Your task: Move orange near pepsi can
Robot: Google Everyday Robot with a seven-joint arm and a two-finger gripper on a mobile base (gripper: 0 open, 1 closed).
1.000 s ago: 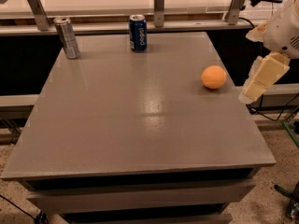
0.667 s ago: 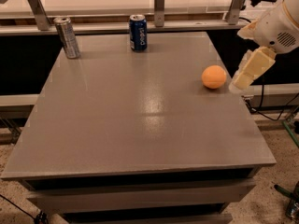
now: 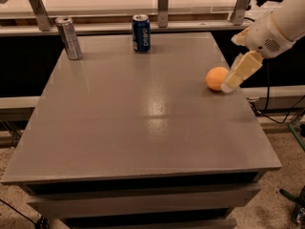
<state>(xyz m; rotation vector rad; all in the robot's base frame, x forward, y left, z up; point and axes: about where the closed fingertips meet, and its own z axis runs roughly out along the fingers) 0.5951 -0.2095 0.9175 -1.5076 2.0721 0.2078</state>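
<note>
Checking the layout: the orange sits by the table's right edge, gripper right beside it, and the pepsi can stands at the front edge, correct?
No: the camera view shows the pepsi can at the far edge of the table, not the front. The orange is by the right edge, the gripper right beside it.

I see the small round orange fruit [image 3: 216, 78] on the flat grey table [image 3: 143, 128], near its right edge. My cream two-finger gripper [image 3: 228, 86] sits just right of it (touching or not, I cannot tell). The dark blue pepsi can [image 3: 141, 33] stands at the back, well apart, with the plain silver can [image 3: 69, 38] further left.
</note>
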